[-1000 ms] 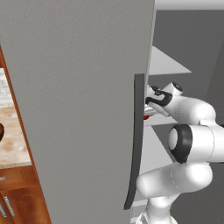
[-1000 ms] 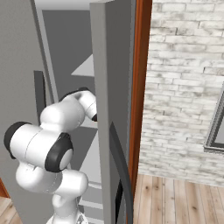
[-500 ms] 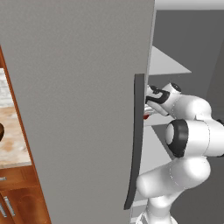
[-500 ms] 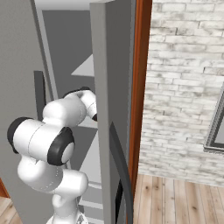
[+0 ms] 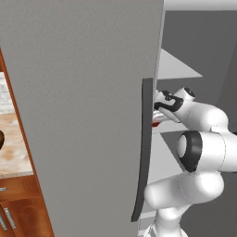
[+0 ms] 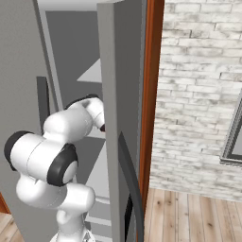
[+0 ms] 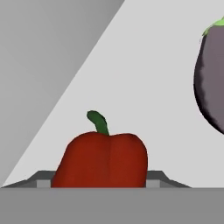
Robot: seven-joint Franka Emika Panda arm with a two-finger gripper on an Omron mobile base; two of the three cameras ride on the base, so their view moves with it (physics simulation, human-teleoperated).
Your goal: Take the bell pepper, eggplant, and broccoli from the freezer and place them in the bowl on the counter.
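Red and glossy, bell pepper right at the hand, stem up, flanks wedged between the two grey fingertips, closed in on either side and holding it. Resting on the pale grey shelf inside the freezer. Farther along the same shelf in the hand view, well apart from the pepper toward the right edge, dull purple eggplant with a green cap at its top, partly cut off by the frame. Beyond that, darker grey inner wall running diagonally across the upper left. From the left base view, white arm reaching past the open grey door and in over a shelf, wrist tucked just behind the dark curved handle, with a small spot of red visible below the wrist. Off to the left of the door, beige marbled worktop over reddish-brown cabinets, and a dark sliver of the bowl at the very edge. From the right base view, pale brick wall and wooden floor beyond the freezer's side.
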